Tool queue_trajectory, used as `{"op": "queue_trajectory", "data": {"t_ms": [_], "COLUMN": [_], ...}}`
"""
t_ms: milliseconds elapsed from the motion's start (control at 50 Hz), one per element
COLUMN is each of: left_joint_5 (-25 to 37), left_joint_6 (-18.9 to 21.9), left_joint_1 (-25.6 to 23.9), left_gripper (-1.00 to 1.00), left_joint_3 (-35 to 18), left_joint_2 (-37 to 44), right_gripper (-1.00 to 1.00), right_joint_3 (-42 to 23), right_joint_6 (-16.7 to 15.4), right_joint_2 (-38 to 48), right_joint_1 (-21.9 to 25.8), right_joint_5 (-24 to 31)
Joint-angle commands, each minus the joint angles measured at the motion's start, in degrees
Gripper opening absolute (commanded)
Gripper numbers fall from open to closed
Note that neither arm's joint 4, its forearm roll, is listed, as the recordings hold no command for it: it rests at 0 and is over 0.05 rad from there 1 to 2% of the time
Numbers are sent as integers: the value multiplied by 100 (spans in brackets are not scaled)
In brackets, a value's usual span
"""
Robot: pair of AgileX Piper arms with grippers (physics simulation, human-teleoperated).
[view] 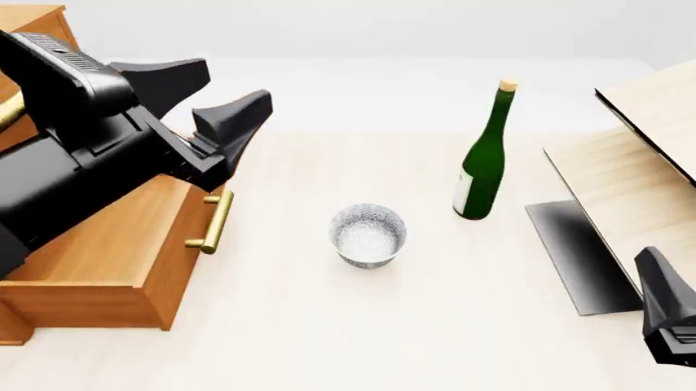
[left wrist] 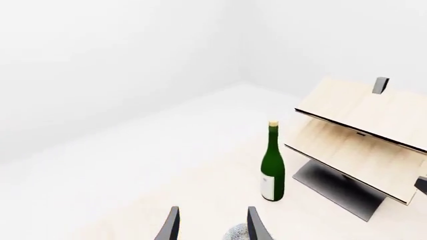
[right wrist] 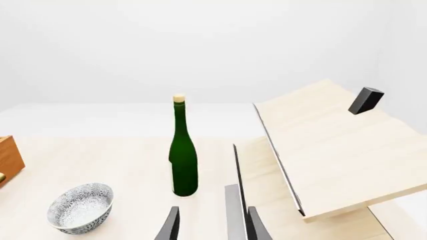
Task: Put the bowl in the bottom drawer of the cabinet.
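The speckled white bowl (view: 367, 234) stands upright on the table, just right of the bottom drawer (view: 163, 277), which is pulled out of the orange-brown cabinet (view: 33, 20). The brass handle (view: 214, 221) faces the bowl. My left gripper (view: 236, 81) hovers open and empty above the drawer, left of and higher than the bowl; only the bowl's rim (left wrist: 237, 233) shows between the fingers of my left gripper (left wrist: 213, 227). My right gripper (right wrist: 213, 227) is open and empty, low at the table's right (view: 663, 314), with the bowl (right wrist: 80, 207) off to its side.
A tall green wine bottle (view: 484, 155) stands behind and right of the bowl. A pale wood structure with a dark panel (view: 641, 171) fills the right side, close to my right gripper. The left arm hides much of the drawer's inside.
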Motion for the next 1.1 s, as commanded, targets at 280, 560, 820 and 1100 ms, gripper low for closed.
{"op": "queue_trajectory", "data": {"t_ms": [280,560,820,1100], "left_joint_5": [1287,2109,2867,3293], "left_joint_6": [-14,-13,6,-86], "left_joint_1": [12,24,-35,-112], "left_gripper": [100,100,100,100], "left_joint_3": [-1378,-2140,-2846,-3203], "left_joint_2": [1093,1599,2160,2449], "right_gripper": [100,100,100,100], "right_joint_3": [0,0,0,0], "right_joint_6": [0,1,0,0], "right_joint_2": [0,0,0,0], "right_joint_1": [-1,0,-1,1], "right_joint_5": [-1,0,1,0]}}
